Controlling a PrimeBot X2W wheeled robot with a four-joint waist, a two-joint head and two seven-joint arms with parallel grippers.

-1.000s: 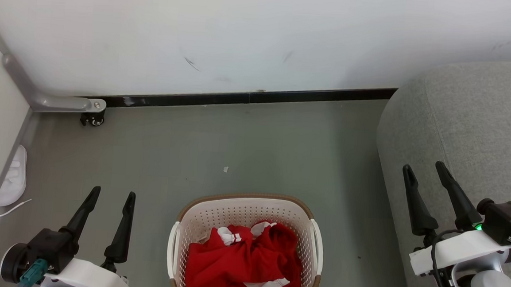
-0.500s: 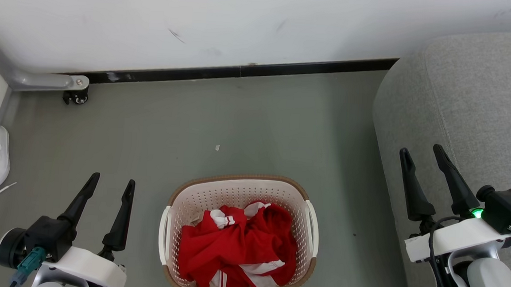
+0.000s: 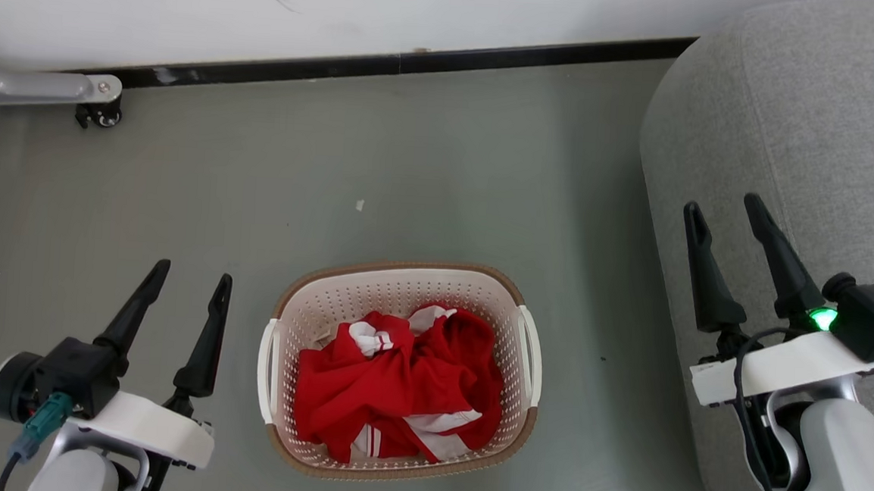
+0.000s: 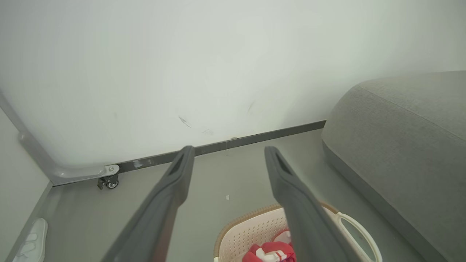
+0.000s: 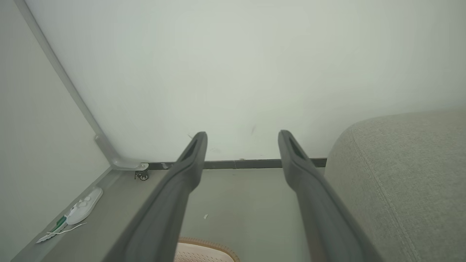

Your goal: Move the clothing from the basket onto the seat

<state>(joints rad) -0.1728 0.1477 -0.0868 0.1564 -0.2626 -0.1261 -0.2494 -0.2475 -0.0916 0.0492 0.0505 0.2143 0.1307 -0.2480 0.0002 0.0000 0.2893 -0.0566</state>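
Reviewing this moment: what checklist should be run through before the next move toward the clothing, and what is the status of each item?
1. Left gripper open and holding nothing: ok.
2. Right gripper open and holding nothing: ok.
3. Red clothing lies in the basket, uncovered from above: ok.
4. Basket upright on the floor, between the two grippers: ok.
5. Seat in view on the robot's right, next to the right gripper: ok.
6. Number of garments in the pile: cannot tell.
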